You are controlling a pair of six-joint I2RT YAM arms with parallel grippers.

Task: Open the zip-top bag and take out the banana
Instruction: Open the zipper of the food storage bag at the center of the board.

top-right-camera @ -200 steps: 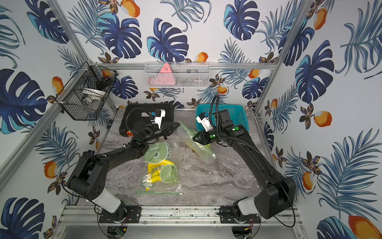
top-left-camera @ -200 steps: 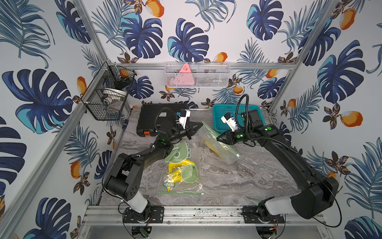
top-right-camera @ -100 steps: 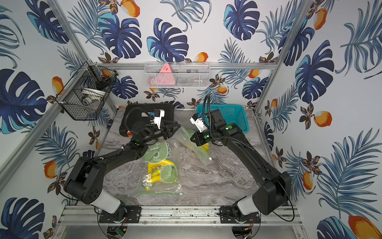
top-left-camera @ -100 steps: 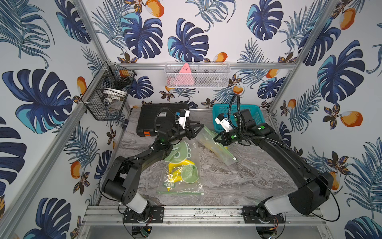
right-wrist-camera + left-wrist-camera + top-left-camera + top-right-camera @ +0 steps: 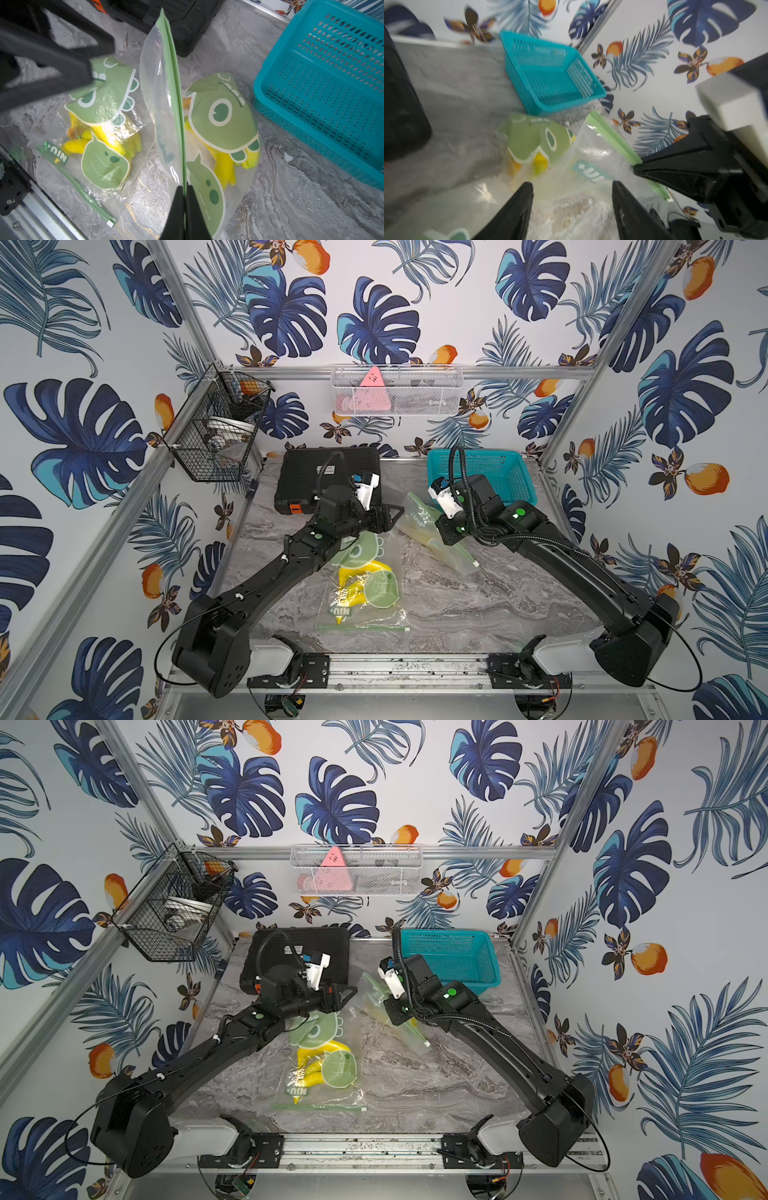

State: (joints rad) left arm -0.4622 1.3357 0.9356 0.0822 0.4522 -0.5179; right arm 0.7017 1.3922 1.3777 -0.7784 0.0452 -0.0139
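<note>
Nearest, a spare bag (image 5: 362, 597) lies flat on the tabletop (image 5: 478, 605). Behind it, the right gripper (image 5: 184, 188) pinches the green seal (image 5: 176, 93) of the zip-top bag (image 5: 160, 116), banana (image 5: 224, 166) inside. The seal runs toward the left gripper (image 5: 572, 184), jaws wide, beside its free end.

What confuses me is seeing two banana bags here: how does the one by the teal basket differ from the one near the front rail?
The basket-side bag is pinched at its zip strip by the shut right gripper; the front bag is in no gripper. The basket-side bag's zip edge stands lifted; the front bag lies flat. Both are clear, green-printed, holding yellow bananas.
</note>
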